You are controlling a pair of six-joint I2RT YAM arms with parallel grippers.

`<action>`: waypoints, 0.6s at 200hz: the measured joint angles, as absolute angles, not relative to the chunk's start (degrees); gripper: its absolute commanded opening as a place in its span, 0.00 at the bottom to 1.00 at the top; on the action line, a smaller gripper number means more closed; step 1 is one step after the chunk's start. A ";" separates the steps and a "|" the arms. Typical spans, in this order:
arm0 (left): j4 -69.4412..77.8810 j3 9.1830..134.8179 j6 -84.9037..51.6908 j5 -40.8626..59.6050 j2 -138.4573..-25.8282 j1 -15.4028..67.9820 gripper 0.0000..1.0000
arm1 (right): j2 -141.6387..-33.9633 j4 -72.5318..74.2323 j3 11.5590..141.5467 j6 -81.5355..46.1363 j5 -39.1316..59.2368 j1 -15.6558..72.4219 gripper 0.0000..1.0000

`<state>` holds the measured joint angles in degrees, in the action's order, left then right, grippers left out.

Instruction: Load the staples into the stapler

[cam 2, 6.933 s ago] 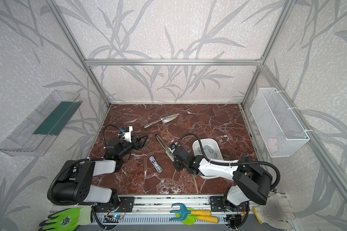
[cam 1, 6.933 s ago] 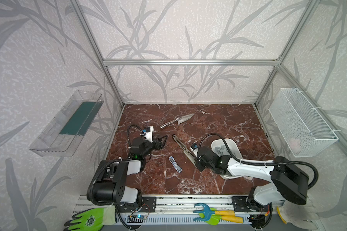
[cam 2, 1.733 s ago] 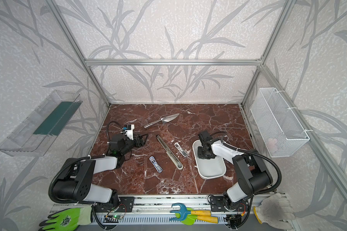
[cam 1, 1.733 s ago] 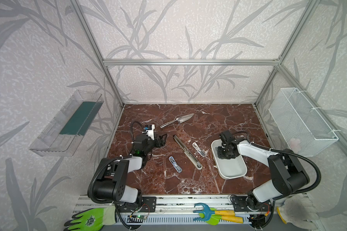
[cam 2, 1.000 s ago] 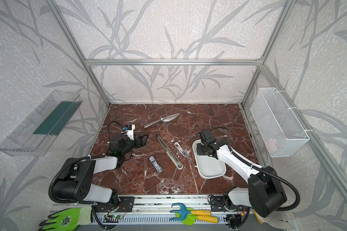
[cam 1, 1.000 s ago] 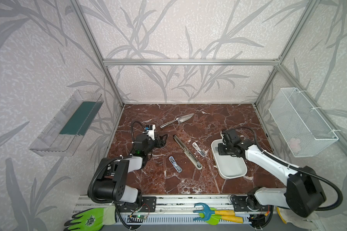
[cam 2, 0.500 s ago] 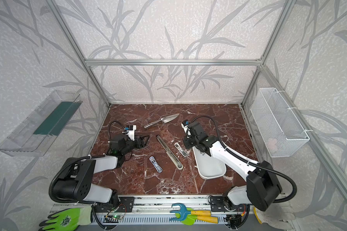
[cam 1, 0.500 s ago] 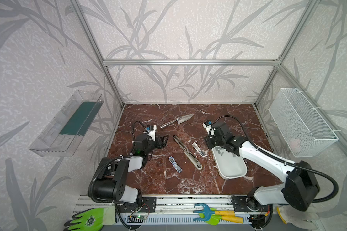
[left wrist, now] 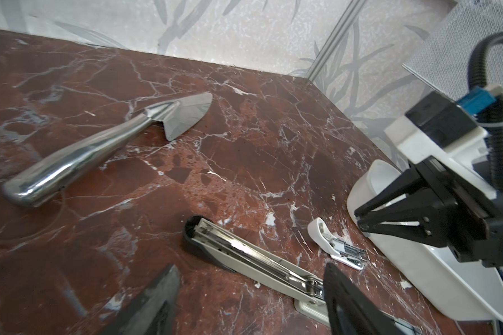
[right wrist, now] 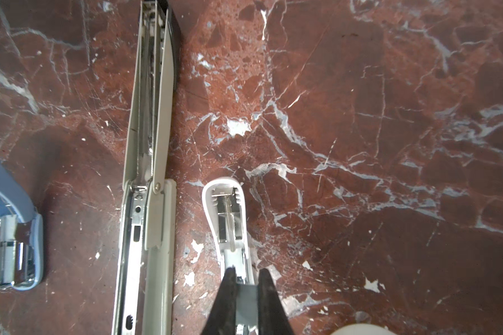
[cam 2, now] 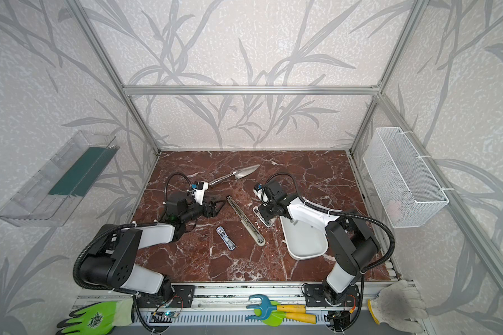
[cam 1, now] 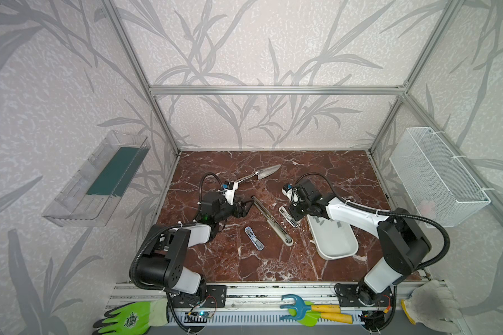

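Staples (right wrist: 246, 300): one grey strip pinched in right gripper (right wrist: 246, 272), directly over near end of open white stapler (right wrist: 225, 211).
Stapler flat on worktop (cam 1: 244, 261) just beside tray (cam 1: 336, 255), channel up, long axis straight ahead of the tips. Left gripper (cam 1: 245, 207) spread, moving beside long grey stapler (cam 1: 270, 222); right arm nearer.

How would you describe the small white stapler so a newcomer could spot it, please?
On the red marble table, find the white tray on the right. The white stapler lies open just left of the tray's far end, under the right gripper, which holds a staple strip. Unlike the long grey stapler and the blue stapler further left, it is short, white and nearest the tray.
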<state>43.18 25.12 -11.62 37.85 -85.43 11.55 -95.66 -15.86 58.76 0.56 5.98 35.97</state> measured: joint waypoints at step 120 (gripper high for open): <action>35.09 28.38 -5.93 37.65 -85.71 14.37 0.79 | -96.71 -16.10 57.12 0.62 6.61 36.18 0.03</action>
<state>35.09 28.38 -5.93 37.65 -85.71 14.37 -96.71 -16.10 57.12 0.62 6.61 36.18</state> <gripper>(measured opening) 0.792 0.129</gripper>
